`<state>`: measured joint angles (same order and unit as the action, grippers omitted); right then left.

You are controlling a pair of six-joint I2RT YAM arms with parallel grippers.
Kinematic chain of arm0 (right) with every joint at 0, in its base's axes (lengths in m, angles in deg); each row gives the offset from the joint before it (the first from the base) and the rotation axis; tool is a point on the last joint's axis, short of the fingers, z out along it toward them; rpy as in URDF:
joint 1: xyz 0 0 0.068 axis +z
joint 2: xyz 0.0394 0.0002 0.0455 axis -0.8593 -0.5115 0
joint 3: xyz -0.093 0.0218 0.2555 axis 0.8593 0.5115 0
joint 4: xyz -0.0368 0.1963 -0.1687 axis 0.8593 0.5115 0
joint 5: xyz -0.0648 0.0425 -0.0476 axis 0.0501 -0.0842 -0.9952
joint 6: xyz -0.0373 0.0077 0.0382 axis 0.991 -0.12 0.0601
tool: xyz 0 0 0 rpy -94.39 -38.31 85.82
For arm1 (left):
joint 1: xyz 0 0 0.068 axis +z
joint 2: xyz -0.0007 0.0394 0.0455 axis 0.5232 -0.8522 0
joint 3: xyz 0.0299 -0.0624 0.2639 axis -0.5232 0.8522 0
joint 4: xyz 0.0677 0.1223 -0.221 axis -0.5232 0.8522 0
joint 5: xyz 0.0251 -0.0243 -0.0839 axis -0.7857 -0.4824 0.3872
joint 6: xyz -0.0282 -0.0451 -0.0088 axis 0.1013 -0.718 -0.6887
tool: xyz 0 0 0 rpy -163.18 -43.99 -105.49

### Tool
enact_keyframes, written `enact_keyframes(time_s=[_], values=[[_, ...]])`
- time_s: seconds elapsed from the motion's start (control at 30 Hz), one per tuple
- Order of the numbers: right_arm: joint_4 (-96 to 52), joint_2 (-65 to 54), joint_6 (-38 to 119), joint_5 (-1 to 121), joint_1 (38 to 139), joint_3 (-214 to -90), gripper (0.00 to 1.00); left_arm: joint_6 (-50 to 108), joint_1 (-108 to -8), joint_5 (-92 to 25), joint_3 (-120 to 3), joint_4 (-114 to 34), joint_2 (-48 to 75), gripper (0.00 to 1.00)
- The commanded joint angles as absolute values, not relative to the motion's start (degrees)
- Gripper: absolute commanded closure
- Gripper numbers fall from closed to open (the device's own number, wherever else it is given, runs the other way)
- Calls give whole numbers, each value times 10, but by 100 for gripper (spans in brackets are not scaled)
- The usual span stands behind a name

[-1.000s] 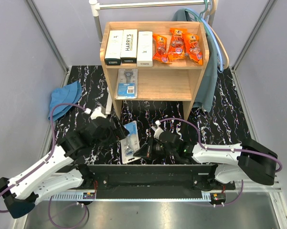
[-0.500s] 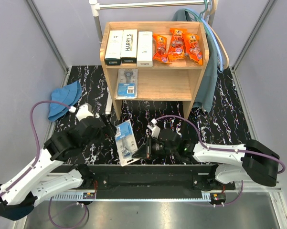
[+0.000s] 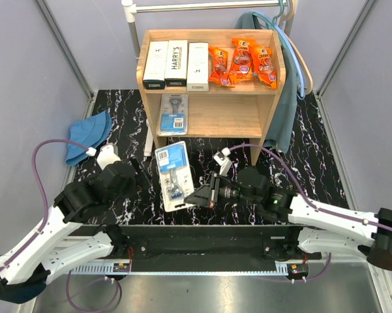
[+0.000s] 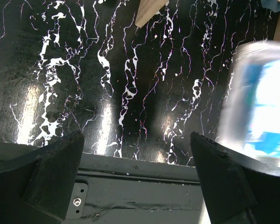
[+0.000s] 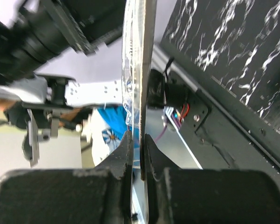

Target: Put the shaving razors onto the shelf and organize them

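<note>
Grey walls, black marbled tabletop, metal clothes rail.

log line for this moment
right end effector: shut on blister card | left end effector: open, empty | shelf: second card on lower tier

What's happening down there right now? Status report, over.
Left pincer open, empty. Right pincer shut on blister card, held above table. Path to shelf looks clear.
</note>
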<state>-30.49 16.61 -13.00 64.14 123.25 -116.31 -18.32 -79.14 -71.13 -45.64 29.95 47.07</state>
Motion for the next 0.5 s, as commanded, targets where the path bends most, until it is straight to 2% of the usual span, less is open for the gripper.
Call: enact_keyframes(time_s=[0.0,0.3,0.47], values=[[-229,225,-129,533,1231,-1194,100,-176,-789,-728,-461,288,464,1],[-145,273,-130,441,1220,-1216,100,-165,-789,-703,-448,261,447,1],[-134,249,-126,517,1128,-1241,100,-157,-790,-689,-446,249,437,1]])
